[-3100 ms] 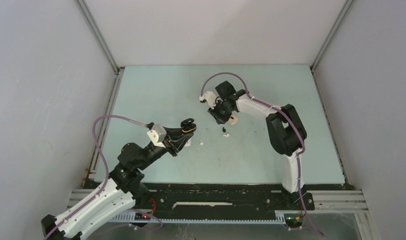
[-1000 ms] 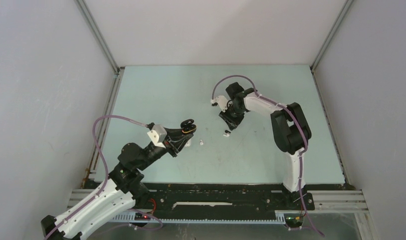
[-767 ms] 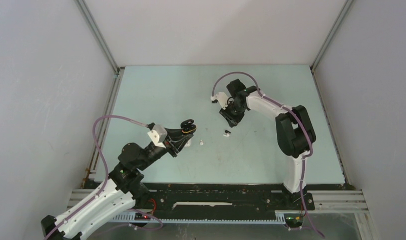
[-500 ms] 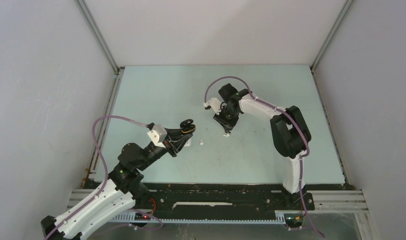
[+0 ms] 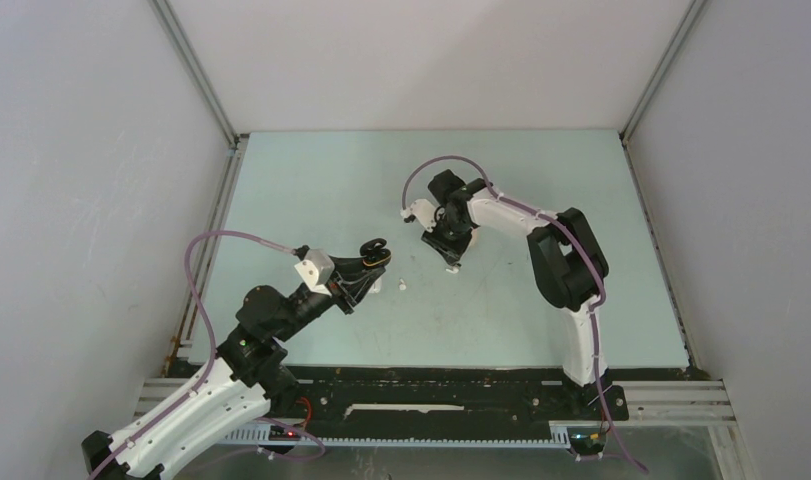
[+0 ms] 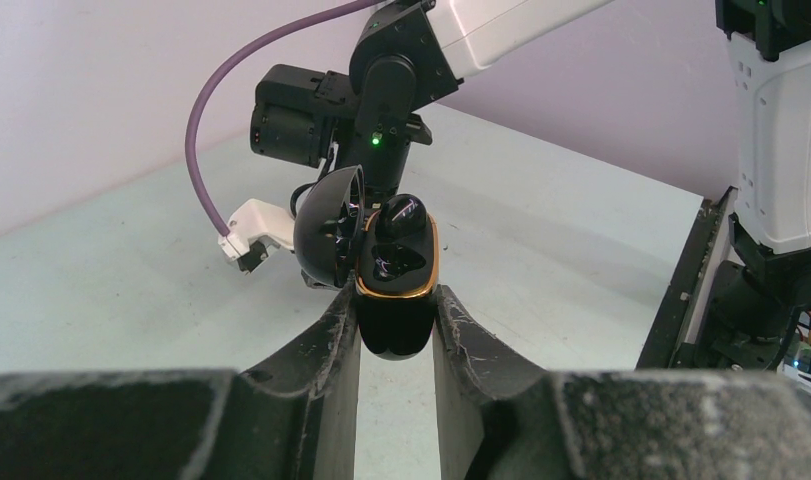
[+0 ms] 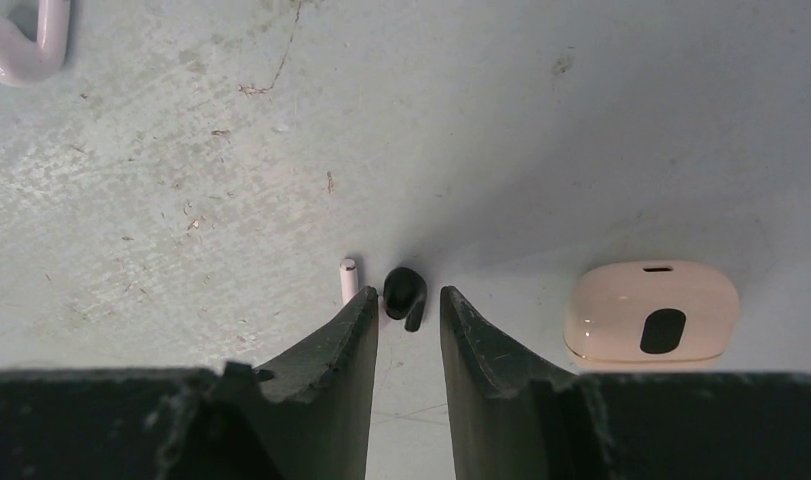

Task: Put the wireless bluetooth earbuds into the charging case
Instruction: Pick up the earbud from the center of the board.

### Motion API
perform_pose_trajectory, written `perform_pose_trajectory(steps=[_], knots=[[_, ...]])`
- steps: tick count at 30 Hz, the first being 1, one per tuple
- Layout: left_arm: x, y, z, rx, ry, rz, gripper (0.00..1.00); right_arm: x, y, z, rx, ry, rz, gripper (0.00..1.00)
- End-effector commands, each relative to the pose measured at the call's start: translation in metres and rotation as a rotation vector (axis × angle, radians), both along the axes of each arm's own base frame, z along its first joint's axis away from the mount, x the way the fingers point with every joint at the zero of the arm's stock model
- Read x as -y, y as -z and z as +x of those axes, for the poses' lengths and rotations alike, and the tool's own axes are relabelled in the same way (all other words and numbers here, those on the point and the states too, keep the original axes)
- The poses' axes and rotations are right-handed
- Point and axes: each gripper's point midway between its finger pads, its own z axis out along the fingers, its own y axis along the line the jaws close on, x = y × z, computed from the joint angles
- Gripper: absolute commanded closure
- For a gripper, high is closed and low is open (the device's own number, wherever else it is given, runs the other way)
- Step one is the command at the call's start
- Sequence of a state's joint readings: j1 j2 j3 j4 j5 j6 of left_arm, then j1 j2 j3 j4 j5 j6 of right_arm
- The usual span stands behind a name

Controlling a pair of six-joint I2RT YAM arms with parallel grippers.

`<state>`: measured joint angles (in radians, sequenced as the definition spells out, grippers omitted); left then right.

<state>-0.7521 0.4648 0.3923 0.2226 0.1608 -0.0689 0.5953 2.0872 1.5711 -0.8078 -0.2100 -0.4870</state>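
Pick-up step, presumably: the right claw (image 7: 408, 296), jaws narrowly parted, is bracketing the tiny black stemmed plastic earbud (image 7: 403, 289) between its fingertips, closing likely due next, while the left claw (image 6: 394, 298) is clamping the open glossy black gold-rimmed charging case (image 6: 395, 255).

black charging case (image 6: 396, 270): glossy smooth plastic, mirror-like lid, gold metallic-looking rim band. fingers (image 6: 316, 365) of left gripper (image 6: 396, 295): matt black, grainy, scuffed whitish. tabletop (image 7: 581, 120): matt pale green, scratched, dirt-speckled. beige case (image 7: 621, 300): smooth satin plastic. black earbud (image 7: 404, 292): smooth, slight sheen. white earbud (image 7: 349, 280): smooth plastic. arm shells (image 5: 511, 212): smooth white plastic. cable (image 6: 194, 140): purple, rubbery-looking.
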Motion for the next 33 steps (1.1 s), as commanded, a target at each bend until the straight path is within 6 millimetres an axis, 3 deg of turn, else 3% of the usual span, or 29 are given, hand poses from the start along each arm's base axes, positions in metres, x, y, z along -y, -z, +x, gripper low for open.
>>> perform_pose_trajectory(steps=[1,17,24,29,33], knots=[[-0.003,-0.028,0.001,0.064,-0.01,-0.032,1.0,-0.007,-0.004,0.007,0.016,-0.011,0.0,0.68],[-0.003,-0.027,0.001,0.061,-0.011,-0.03,1.0,-0.005,0.008,0.003,-0.011,-0.015,-0.046,0.7],[-0.003,-0.028,0.0,0.064,-0.011,-0.032,1.0,-0.005,0.009,0.0,-0.025,-0.017,-0.053,0.81],[-0.003,-0.028,0.001,0.063,-0.013,-0.031,1.0,-0.011,-0.005,0.002,-0.009,-0.012,-0.011,0.9],[-0.003,-0.028,0.001,0.061,-0.011,-0.03,1.0,-0.016,-0.03,0.003,0.022,-0.006,0.043,0.95]])
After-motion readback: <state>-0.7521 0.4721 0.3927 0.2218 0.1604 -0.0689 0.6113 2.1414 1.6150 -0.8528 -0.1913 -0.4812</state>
